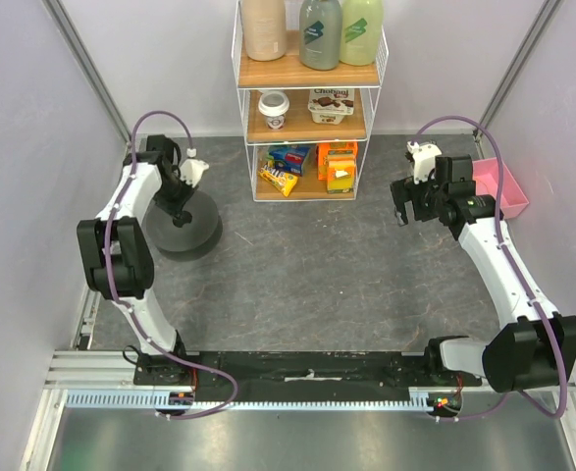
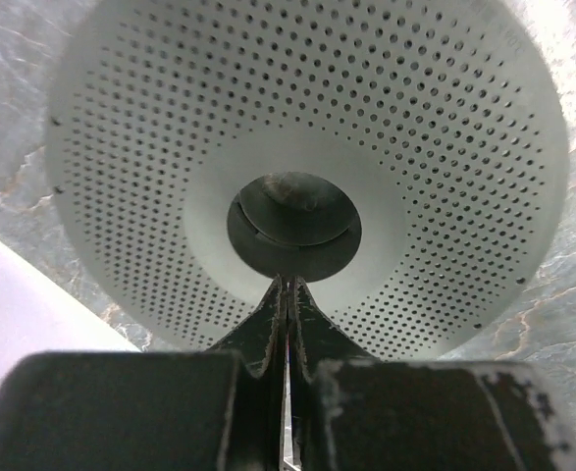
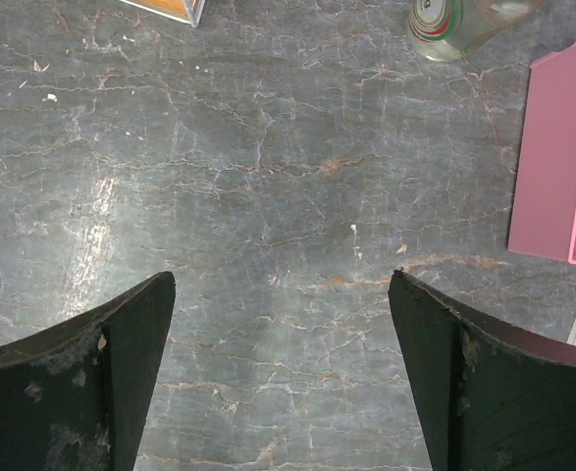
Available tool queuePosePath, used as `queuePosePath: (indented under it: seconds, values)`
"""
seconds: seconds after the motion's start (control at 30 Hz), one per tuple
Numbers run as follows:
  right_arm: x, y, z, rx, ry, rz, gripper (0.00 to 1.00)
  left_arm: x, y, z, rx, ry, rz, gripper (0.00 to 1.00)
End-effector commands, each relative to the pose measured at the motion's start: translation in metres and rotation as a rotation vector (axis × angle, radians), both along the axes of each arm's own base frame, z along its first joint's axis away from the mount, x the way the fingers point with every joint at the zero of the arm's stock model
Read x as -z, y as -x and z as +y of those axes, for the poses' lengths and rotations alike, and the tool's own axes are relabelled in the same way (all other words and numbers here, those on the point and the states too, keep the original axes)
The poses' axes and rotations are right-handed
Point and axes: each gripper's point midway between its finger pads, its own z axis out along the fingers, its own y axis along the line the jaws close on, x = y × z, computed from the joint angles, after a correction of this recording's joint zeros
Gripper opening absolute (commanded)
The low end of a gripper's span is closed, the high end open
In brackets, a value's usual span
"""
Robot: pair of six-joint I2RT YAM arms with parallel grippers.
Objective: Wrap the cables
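1. Spool (image 1: 183,228) at ten o'clock on the worktop (image 1: 317,285), lying flat, dark grey, with a perforated flange (image 2: 307,108) facing up at the left wrist camera.
2. Left claw (image 1: 180,211) directly over it. Seen from its own camera, left claw (image 2: 288,287) pinched fully together, tips at six o'clock of the hub (image 2: 293,226), right at its rim. Only a pale sliver in the seam between the fingers: wire or mere light, impossible to say.
3. Cables: only a thin orange strand to be made out, in the pink tray. No yellow-orange strand visible on the flange, around the hub or across the worktop.
4. Right claw (image 1: 401,208) at two o'clock, well apart from the spool. Seen from its own camera, right claw (image 3: 283,285) spread wide and gripping nothing, over bare worktop, with the pink tray (image 3: 562,147) at three o'clock.
5. Step in hand, as a judgement: gripping the spool by its hub rim to move it. Probably early in the task, with no windings showing.
6. Next move, again a judgement: calls for carrying the spool toward the middle front of the worktop, then letting go. Calls also for a steady grip on the way, and perhaps for the right claw to come across and steady the spool.
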Motion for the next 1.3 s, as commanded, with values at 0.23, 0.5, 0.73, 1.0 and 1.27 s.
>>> queuePosePath:
  seconds: [0.23,0.5,0.73,1.0,1.27]
  values:
    - [-0.015,-0.004,-0.003,0.0,0.015,-0.033,0.98,0.032,0.007,0.0,0.097,-0.02,0.039,0.02]
    - [-0.013,-0.006,-0.002,-0.002,0.01,-0.026,0.98,0.037,0.042,-0.033,0.184,0.007,0.062,0.02]
    - [-0.017,-0.009,-0.002,-0.004,0.012,-0.028,0.98,0.036,0.083,-0.08,0.289,0.038,0.084,0.02]
    - [-0.01,-0.009,-0.004,-0.005,0.026,-0.007,0.98,0.04,0.131,-0.161,0.434,0.1,0.157,0.02]
    - [-0.009,-0.007,-0.012,0.013,0.069,0.005,0.98,0.044,0.164,-0.24,0.595,0.125,0.209,0.02]
